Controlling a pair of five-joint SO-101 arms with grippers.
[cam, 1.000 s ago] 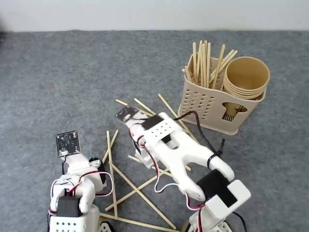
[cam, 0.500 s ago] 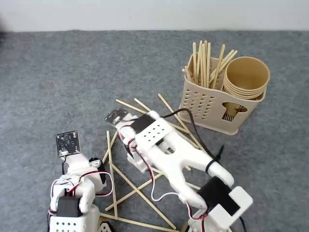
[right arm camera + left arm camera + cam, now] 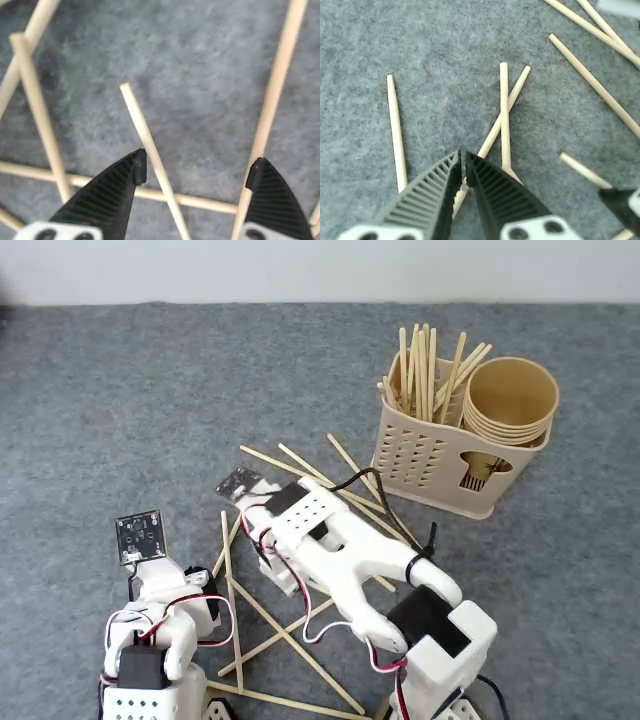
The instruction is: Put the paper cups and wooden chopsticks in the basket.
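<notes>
The right gripper (image 3: 197, 162) has swung leftward, spread over one chopstick (image 3: 145, 130); left gripper (image 3: 463, 158) pressed together.

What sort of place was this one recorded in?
Most likely a tabletop robot practice rig, not a kitchen: grey felt mat against a bare white wall, with a basket and loose chopsticks laid out.

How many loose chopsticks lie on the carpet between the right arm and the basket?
3 chopsticks: one farthest from the basket, one in the middle, one nearest it. The right arm may hide more.
</notes>
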